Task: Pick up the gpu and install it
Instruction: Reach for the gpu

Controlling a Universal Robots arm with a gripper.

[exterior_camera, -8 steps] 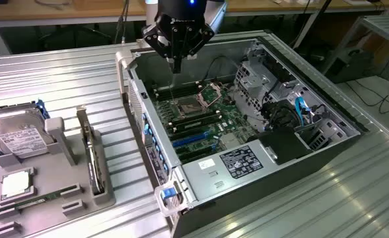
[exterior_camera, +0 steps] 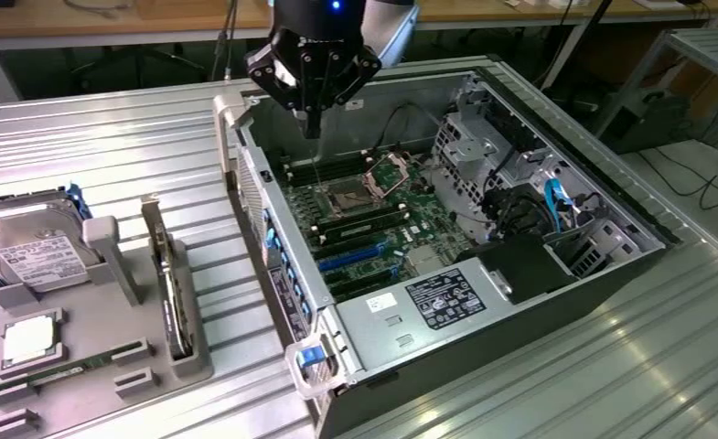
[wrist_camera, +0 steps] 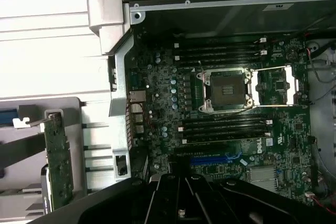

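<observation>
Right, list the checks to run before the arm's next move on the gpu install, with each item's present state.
1. Gripper carrying nothing: ok, shut with nothing between the fingers.
2. Jaws ready for a grasp: not ok, they are shut.
3. gpu available: ok, it stands on edge in the grey holder, untouched.
4. Gripper at the gpu: not ok, it hangs over the open computer case, apart from the holder.
5. Blue expansion slots free: ok, no card is seated in them.
6. Slot contacts clean: cannot tell.
</observation>
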